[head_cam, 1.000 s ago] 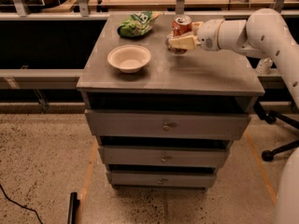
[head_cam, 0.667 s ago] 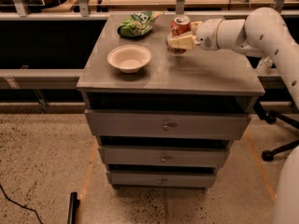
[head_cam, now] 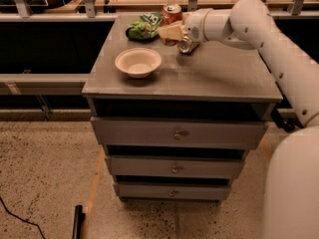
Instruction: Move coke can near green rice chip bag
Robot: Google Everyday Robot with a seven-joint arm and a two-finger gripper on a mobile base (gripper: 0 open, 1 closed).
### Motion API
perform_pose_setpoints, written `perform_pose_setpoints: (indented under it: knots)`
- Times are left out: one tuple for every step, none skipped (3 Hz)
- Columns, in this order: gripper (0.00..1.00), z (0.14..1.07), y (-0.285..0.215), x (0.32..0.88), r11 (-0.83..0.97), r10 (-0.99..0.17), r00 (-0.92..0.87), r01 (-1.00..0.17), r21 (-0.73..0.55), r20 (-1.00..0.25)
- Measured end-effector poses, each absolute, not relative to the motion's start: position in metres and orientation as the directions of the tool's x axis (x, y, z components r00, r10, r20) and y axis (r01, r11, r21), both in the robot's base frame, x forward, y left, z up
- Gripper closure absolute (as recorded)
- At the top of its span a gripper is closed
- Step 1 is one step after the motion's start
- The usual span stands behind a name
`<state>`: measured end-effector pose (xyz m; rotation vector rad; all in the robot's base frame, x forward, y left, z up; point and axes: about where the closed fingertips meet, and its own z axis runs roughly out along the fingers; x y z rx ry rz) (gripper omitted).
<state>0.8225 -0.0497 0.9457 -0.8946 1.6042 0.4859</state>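
Observation:
The coke can [head_cam: 172, 13], red-orange with a silver top, is at the back of the cabinet top [head_cam: 219, 76], right beside the green rice chip bag [head_cam: 143, 27]. My gripper [head_cam: 170, 28] reaches in from the right and is shut on the can. One cream finger [head_cam: 168, 33] covers the can's lower half. The bag lies wrinkled at the back left, just left of the can. I cannot tell whether the can rests on the top or is held just above it.
A cream round bowl [head_cam: 138, 62] stands at the front left of the top. A gold-and-silver can [head_cam: 185, 45] sits just under my wrist. The grey cabinet has three drawers. Metal railings run behind it.
My gripper has carried the coke can left and towards the back, from the middle right of the top to right beside the green bag. The bowl and bag have not moved.

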Motion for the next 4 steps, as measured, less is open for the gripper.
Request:
perform_pose_setpoints:
  knots:
    - [1.0,0.941,-0.018,0.857,0.647,-0.275,-0.041,-0.747,-0.154,-0.961]
    - [1.0,0.933,0.008,0.894,0.671,-0.249,-0.046,-0.729,-0.138,-0.968]
    - [0.82,0.916,0.021,0.918,0.686,-0.251,-0.077,-0.718,-0.121,-0.965]
    - [0.51,0.898,0.018,0.928,0.698,-0.276,-0.127,-0.708,-0.108,-0.953]
